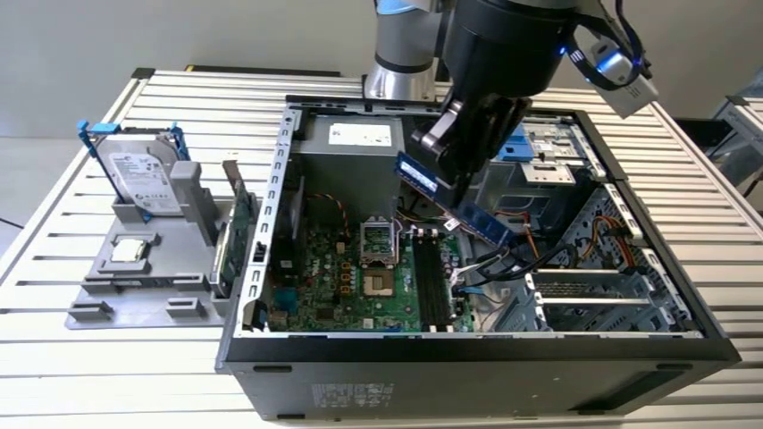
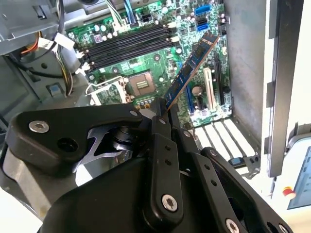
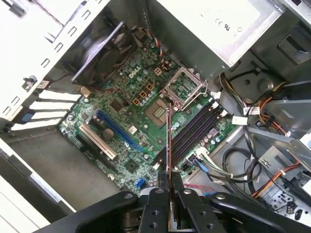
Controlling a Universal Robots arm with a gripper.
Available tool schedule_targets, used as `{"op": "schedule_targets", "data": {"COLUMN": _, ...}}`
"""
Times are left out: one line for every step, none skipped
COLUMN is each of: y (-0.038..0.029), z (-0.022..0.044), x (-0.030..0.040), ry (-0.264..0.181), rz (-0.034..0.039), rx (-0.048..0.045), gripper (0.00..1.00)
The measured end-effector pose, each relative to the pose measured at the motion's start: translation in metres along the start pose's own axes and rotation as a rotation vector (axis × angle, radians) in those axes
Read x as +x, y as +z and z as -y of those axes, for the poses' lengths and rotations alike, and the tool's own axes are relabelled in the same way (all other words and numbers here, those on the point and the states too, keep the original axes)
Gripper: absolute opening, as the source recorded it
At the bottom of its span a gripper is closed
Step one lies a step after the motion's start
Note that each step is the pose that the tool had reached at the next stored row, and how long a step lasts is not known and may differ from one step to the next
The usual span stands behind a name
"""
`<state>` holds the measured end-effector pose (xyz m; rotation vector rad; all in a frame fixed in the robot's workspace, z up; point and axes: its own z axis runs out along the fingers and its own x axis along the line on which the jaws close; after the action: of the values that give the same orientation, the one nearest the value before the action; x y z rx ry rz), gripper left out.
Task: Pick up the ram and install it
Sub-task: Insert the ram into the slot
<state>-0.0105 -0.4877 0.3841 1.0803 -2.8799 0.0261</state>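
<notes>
Slatted white bench [image 1: 120, 375] is carrying an open black computer case [image 1: 477, 357]. At frame centre, the black claw [image 1: 444, 172] is pinching the ram [image 1: 480, 221], a thin blue stick, tilted above the green motherboard [image 1: 346, 277].

A white slatted table [image 1: 120, 375] carries an open computer case [image 1: 477, 384] and, beside it, a grey parts holder [image 1: 155, 290].

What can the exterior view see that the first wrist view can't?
From the exterior view: a hard drive standing in a gray holder beside the computer case, all on a slatted table. From the first wrist view: a black fan on the case wall. In both: the jaws shut on the ram stick, held above the green motherboard.
</notes>
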Motion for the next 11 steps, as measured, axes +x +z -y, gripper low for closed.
{"op": "schedule_targets", "data": {"y": 0.0000, "z": 0.0000, "x": -0.0001, "ry": 0.005, "rz": 0.0011, "rx": -0.0016, "gripper": 0.00}}
{"op": "schedule_targets", "data": {"y": 0.0000, "z": 0.0000, "x": -0.0001, "ry": 0.011, "rz": 0.0018, "rx": -0.0026, "gripper": 0.00}}
{"op": "schedule_targets", "data": {"y": 0.0000, "z": 0.0000, "x": -0.0002, "ry": 0.018, "rz": 0.0021, "rx": -0.0034, "gripper": 0.00}}
{"op": "schedule_targets", "data": {"y": 0.0000, "z": 0.0000, "x": -0.0002, "ry": 0.026, "rz": 0.0024, "rx": -0.0043, "gripper": 0.00}}
{"op": "schedule_targets", "data": {"y": -0.0001, "z": 0.0001, "x": -0.0001, "ry": 0.034, "rz": 0.0032, "rx": -0.0055, "gripper": 0.00}}
{"op": "schedule_targets", "data": {"y": -0.0001, "z": 0.0001, "x": -0.0001, "ry": 0.041, "rz": 0.0044, "rx": -0.0069, "gripper": 0.00}}
{"op": "schedule_targets", "data": {"y": -0.0001, "z": 0.0001, "x": -0.0001, "ry": 0.049, "rz": 0.0058, "rx": -0.0082, "gripper": 0.00}}
{"op": "schedule_targets", "data": {"y": 0.0000, "z": 0.0001, "x": -0.0002, "ry": 0.057, "rz": 0.0076, "rx": -0.0094, "gripper": 0.00}}
{"op": "schedule_targets", "data": {"y": 0.0000, "z": 0.0001, "x": -0.0002, "ry": 0.065, "rz": 0.0096, "rx": -0.0108, "gripper": 0.00}}
{"op": "schedule_targets", "data": {"y": 0.0000, "z": 0.0001, "x": -0.0002, "ry": 0.073, "rz": 0.0118, "rx": -0.0122, "gripper": 0.00}}
{"op": "schedule_targets", "data": {"y": -0.0001, "z": 0.0001, "x": -0.0002, "ry": 0.081, "rz": 0.0138, "rx": -0.0134, "gripper": 0.00}}
